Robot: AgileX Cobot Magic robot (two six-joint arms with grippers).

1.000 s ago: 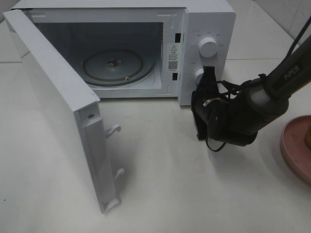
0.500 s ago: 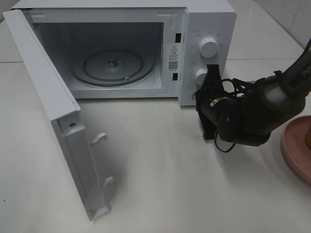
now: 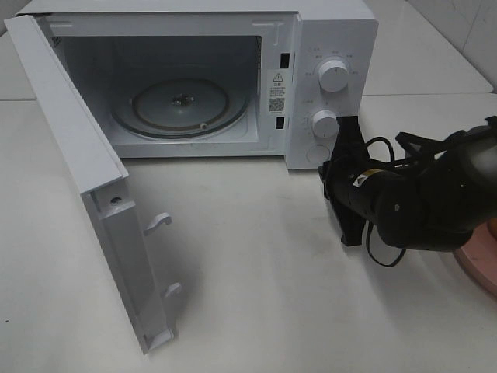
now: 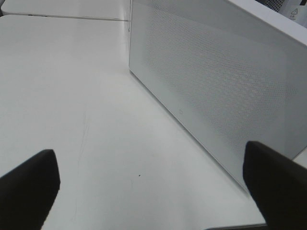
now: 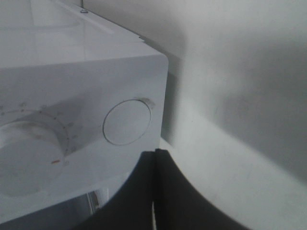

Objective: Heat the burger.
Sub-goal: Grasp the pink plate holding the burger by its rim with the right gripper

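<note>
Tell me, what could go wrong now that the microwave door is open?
The right gripper sits shut right beside the control panel, so pulling away it might bump a knob. The open door sticks far out over the table; an arm reaching inside could knock it.

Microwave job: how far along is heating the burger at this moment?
Done: the microwave door stands open and the glass turntable is bare. In hand: the right claw, shut, is close to the lower knob; the left claw hangs open beside the door's outer face. Left: the burger is barely in view, only an edge of it on the pink plate, so it must go inside, then door shut and knob turned.
</note>
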